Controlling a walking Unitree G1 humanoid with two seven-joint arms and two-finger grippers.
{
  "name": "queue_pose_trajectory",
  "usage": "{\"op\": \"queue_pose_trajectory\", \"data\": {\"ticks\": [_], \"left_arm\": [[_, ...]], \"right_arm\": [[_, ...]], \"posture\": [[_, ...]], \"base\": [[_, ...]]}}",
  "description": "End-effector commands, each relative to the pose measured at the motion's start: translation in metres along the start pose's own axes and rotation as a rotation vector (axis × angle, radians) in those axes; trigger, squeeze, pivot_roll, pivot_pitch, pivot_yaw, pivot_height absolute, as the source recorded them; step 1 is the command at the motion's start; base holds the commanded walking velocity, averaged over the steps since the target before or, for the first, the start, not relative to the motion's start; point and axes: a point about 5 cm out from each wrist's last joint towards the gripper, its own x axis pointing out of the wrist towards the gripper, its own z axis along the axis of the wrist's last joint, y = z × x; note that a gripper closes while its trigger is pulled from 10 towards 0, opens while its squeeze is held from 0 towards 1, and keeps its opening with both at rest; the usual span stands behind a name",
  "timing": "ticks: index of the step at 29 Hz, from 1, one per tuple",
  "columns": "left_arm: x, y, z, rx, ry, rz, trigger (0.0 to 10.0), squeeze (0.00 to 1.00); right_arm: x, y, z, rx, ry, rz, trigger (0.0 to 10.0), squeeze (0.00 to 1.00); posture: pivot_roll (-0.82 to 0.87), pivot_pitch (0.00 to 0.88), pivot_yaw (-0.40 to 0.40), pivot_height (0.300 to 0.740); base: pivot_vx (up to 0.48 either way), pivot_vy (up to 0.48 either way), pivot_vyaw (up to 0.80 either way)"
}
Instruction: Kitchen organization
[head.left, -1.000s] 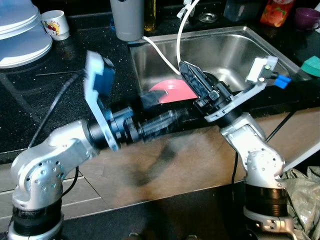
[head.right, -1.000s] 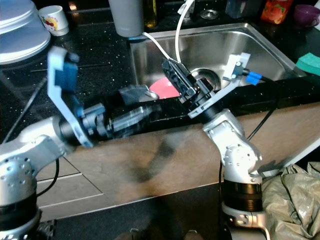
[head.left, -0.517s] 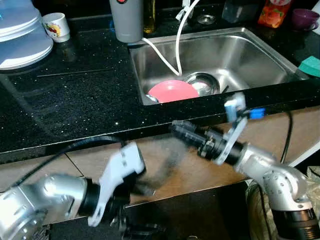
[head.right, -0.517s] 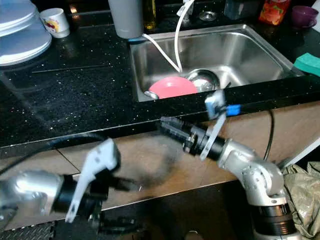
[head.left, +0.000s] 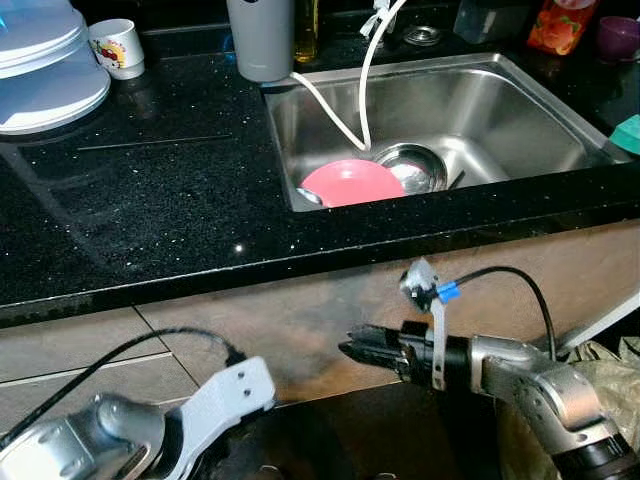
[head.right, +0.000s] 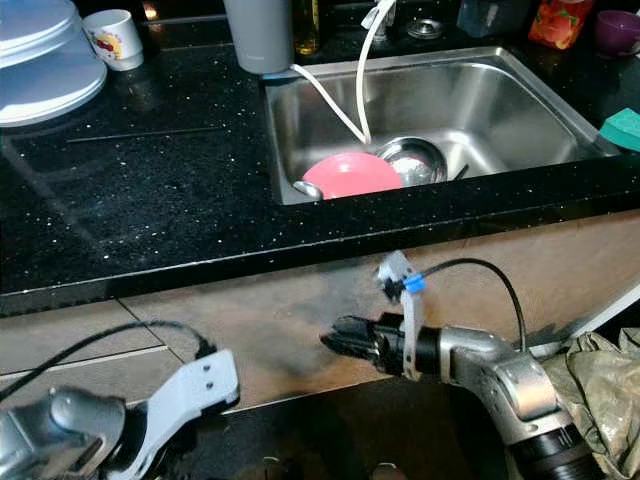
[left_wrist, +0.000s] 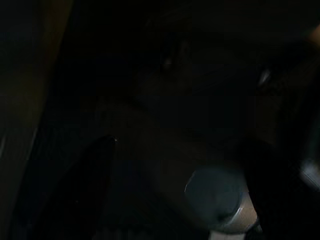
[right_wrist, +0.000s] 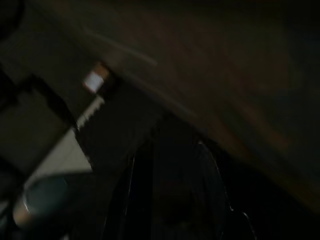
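Two dishes, round pink plate (head.left: 351, 183) and shiny steel bowl (head.left: 412, 166), unsorted in steel sink (head.left: 520, 95), well above empty right gripper (head.left: 352, 350) with fingers together; left gripper (left_wrist: 175, 200) dim, spread apart, likewise empty.

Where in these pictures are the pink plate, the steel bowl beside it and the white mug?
pink plate (head.left: 350, 183), left eye view, middle of its face
steel bowl (head.left: 412, 166), left eye view, inner surface
white mug (head.left: 117, 48), left eye view, its printed side
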Motion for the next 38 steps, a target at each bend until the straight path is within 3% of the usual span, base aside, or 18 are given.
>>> {"op": "queue_pose_trajectory", "data": {"ticks": [1,2,4,6,7,10,13,17,18,23,24,31,33,38], "left_arm": [[0.003,0.001,-0.011,-0.015,0.054,0.031,10.0,0.00],[0.003,0.001,-0.011,-0.015,0.054,0.031,10.0,0.00],[0.013,0.009,-0.027,-0.016,0.114,0.141,10.0,0.00],[0.017,0.012,-0.029,-0.024,0.101,0.172,10.0,0.00],[0.029,0.016,-0.031,-0.088,0.053,0.233,10.0,0.00],[0.036,0.020,-0.032,-0.126,0.021,0.285,10.0,0.00],[0.054,0.029,-0.042,-0.321,-0.060,0.408,10.0,0.00],[0.063,0.034,-0.055,-0.343,-0.033,0.485,10.0,0.00],[0.070,0.037,-0.068,-0.344,0.000,0.530,10.0,0.00],[0.088,0.033,-0.088,-0.424,0.036,0.535,10.0,0.00],[0.095,0.031,-0.094,-0.485,0.036,0.546,10.0,0.00],[0.111,0.034,-0.104,-0.543,0.017,0.606,10.0,0.00],[0.114,0.040,-0.113,-0.636,-0.018,0.658,10.0,0.00],[0.120,0.045,-0.117,-0.703,-0.118,0.724,10.0,0.00]], "right_arm": [[0.001,0.000,-0.009,-0.001,0.039,0.004,10.0,0.00],[0.001,0.000,-0.009,-0.001,0.039,0.004,10.0,0.00],[0.000,-0.005,-0.028,0.010,0.117,-0.032,10.0,0.00],[0.001,-0.007,-0.034,0.012,0.145,-0.045,10.0,0.00],[0.003,-0.009,-0.049,0.007,0.221,-0.083,10.0,0.00],[0.005,-0.013,-0.059,-0.004,0.271,-0.128,10.0,0.00],[0.014,-0.027,-0.079,0.047,0.315,-0.304,10.0,0.00],[0.020,-0.031,-0.092,0.053,0.365,-0.387,10.0,0.00],[0.024,-0.033,-0.103,0.062,0.403,-0.441,10.0,0.00],[0.037,-0.031,-0.123,0.164,0.394,-0.535,10.0,0.00],[0.042,-0.029,-0.135,0.186,0.400,-0.556,10.0,0.00],[0.045,-0.026,-0.163,0.308,0.330,-0.721,10.0,0.00],[0.044,-0.027,-0.170,0.383,0.287,-0.809,10.0,0.00],[0.049,-0.026,-0.168,0.347,0.257,-0.832,10.0,0.00]], "posture": [[0.04,0.138,-0.006,0.740],[0.04,0.138,-0.006,0.740],[0.04,0.138,-0.004,0.740],[0.04,0.138,-0.005,0.740],[0.04,0.138,-0.005,0.740],[0.04,0.136,-0.008,0.740],[0.04,0.138,-0.007,0.740],[0.03,0.142,-0.007,0.740],[0.03,0.142,-0.005,0.740],[0.03,0.141,-0.009,0.740],[0.03,0.140,-0.009,0.740],[0.04,0.140,-0.004,0.740],[0.04,0.141,0.005,0.740],[0.03,0.138,0.005,0.740]], "base": [[0.000,0.000,0.00],[0.000,0.000,0.00],[0.000,0.000,0.00],[0.000,0.000,0.00],[0.000,0.000,0.00],[0.000,0.000,0.00],[0.000,0.000,0.00],[0.000,0.000,0.00],[0.000,0.000,0.00],[0.000,0.000,0.00],[0.000,0.000,0.00],[0.000,0.000,0.00],[0.000,0.000,0.00],[0.000,0.000,0.00]]}}
